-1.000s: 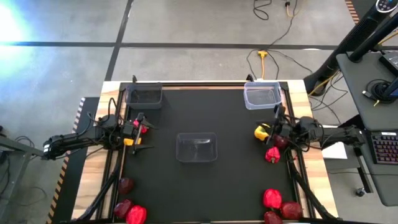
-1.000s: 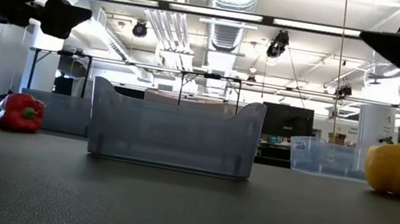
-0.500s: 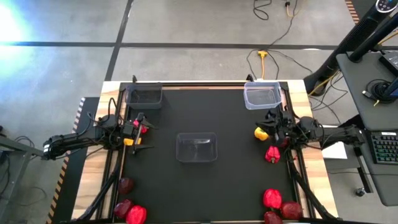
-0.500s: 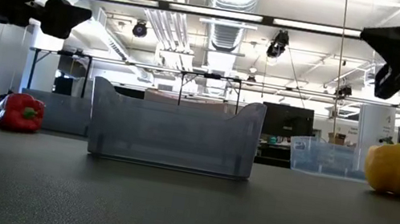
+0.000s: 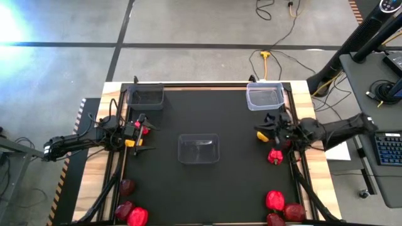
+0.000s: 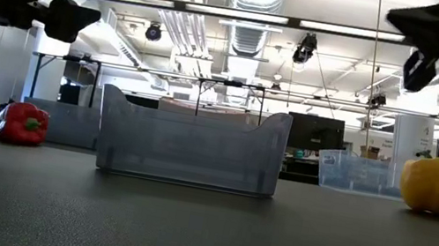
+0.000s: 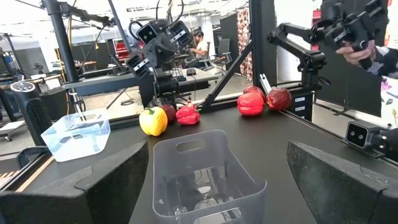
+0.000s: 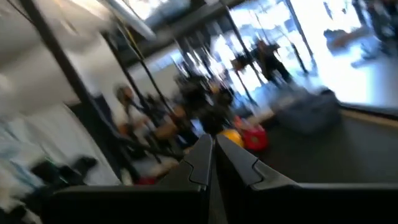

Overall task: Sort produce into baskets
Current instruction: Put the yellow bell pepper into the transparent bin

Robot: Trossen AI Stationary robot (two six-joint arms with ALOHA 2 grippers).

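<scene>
My right gripper [image 5: 269,122] is shut and empty. It hangs above the right yellow pepper [image 5: 262,134], which rests on the black mat beside a red pepper [image 5: 274,156] and a maroon fruit [image 5: 286,143]. In the low view the gripper [image 6: 418,69] is well above that pepper [image 6: 434,184]. My left gripper [image 5: 142,133] is open and empty at the left edge, over another yellow pepper [image 5: 130,142] and a red pepper [image 5: 144,130]. The clear basket [image 5: 198,148] stands mid-table, the dark basket [image 5: 146,96] far left and the whitish-rimmed basket [image 5: 264,96] far right.
Maroon fruits and a red pepper [image 5: 137,216] lie at the near left corner. Red peppers and maroon fruit [image 5: 293,211] lie at the near right corner. Bare mat lies between the baskets. People show in the room beyond the table [image 7: 200,42].
My right gripper has risen and gone a little toward the table's left, from beside the maroon fruit to above the right yellow pepper, tipping as it went. The produce and the baskets have stayed in place.
</scene>
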